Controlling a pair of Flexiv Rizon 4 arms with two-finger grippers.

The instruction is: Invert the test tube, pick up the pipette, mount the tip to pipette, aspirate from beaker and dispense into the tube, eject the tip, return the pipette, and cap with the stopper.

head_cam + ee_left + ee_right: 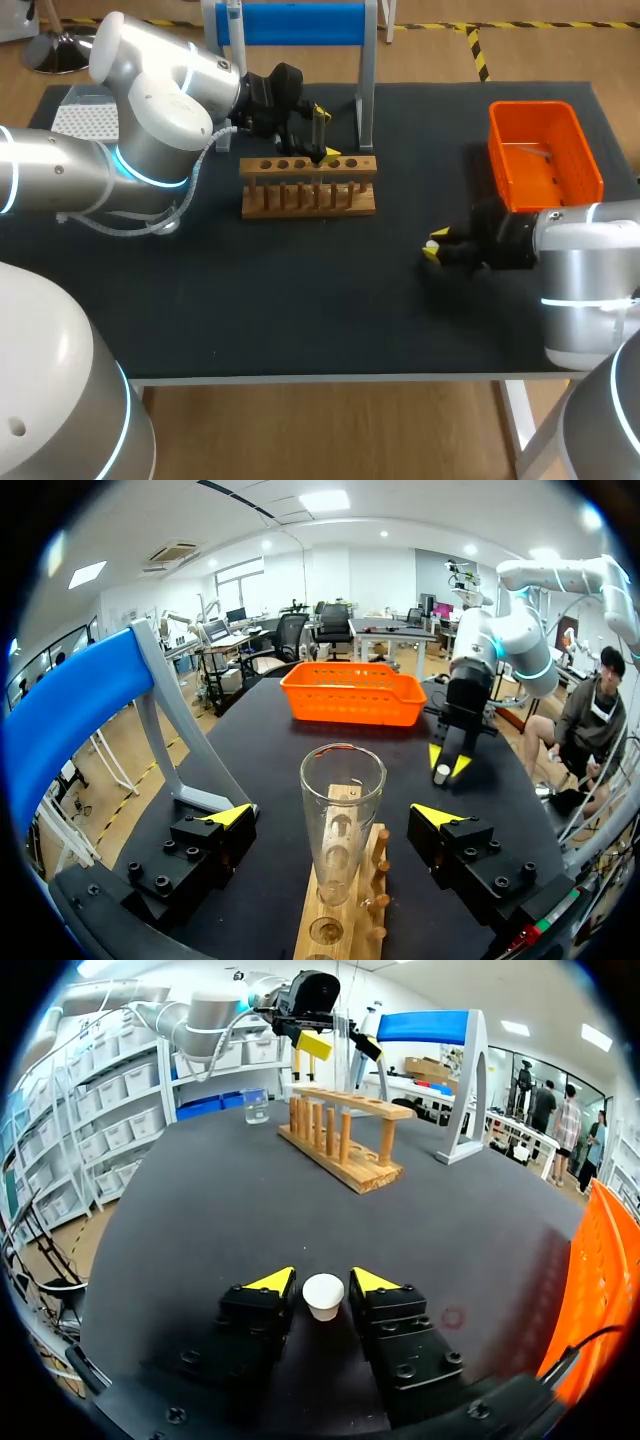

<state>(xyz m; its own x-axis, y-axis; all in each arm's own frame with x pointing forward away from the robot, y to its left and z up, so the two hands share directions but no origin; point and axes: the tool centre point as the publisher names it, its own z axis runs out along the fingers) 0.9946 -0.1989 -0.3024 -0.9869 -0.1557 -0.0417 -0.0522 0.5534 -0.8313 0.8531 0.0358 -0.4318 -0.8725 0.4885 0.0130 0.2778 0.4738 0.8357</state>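
while open astride test tube (pixel 342 820) in rack (pixel 308 198), l gripper (pixel 334 815); r gripper (pixel 323 1280) closing on stopper (pixel 323 1298).

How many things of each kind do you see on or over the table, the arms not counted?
Tube: 1
Rack: 1
Basket: 1
Stopper: 1
Beaker: 1
Stand: 1
Pipette: 1
Tip box: 1
Total: 8
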